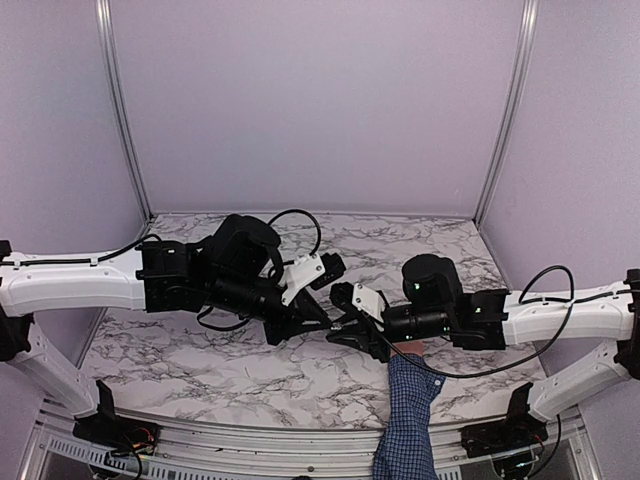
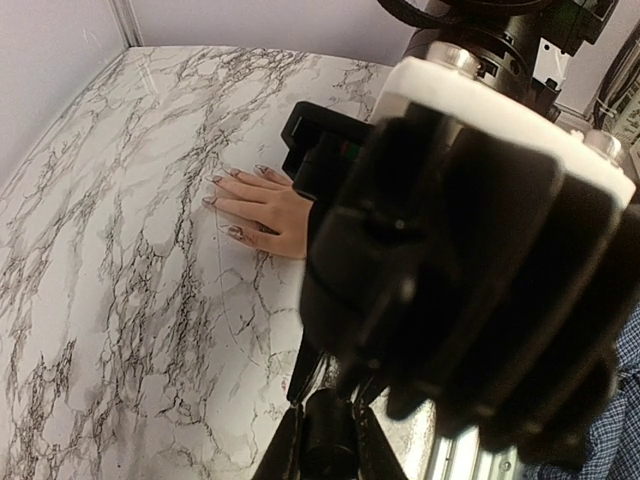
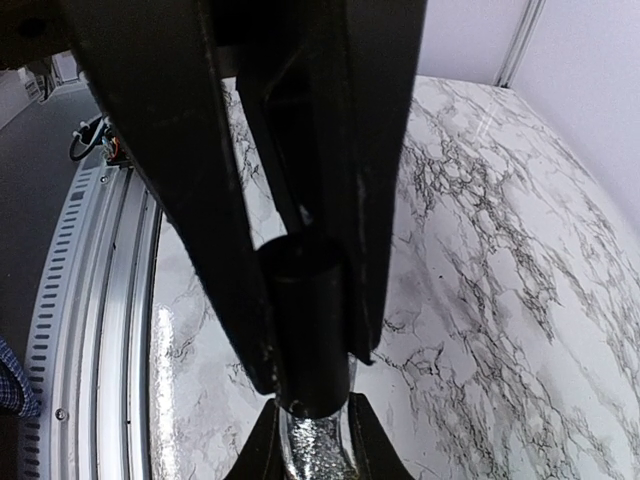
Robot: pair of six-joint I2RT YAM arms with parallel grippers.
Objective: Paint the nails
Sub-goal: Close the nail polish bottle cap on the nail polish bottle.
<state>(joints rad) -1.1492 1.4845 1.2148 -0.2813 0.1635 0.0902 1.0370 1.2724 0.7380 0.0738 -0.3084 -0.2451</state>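
Our left hand (image 2: 325, 425) clamps the dark cap (image 3: 308, 320), and our right hand (image 3: 308, 435) grips the glittery bottle (image 3: 316, 450). The nails (image 2: 233, 231) lie on the bench (image 2: 120, 300).

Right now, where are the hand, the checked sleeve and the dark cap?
hand (image 2: 272, 210): left wrist view, on the back of the hand.
checked sleeve (image 1: 405, 425): top external view, mid forearm.
dark cap (image 3: 308, 320): right wrist view, on its side wall.
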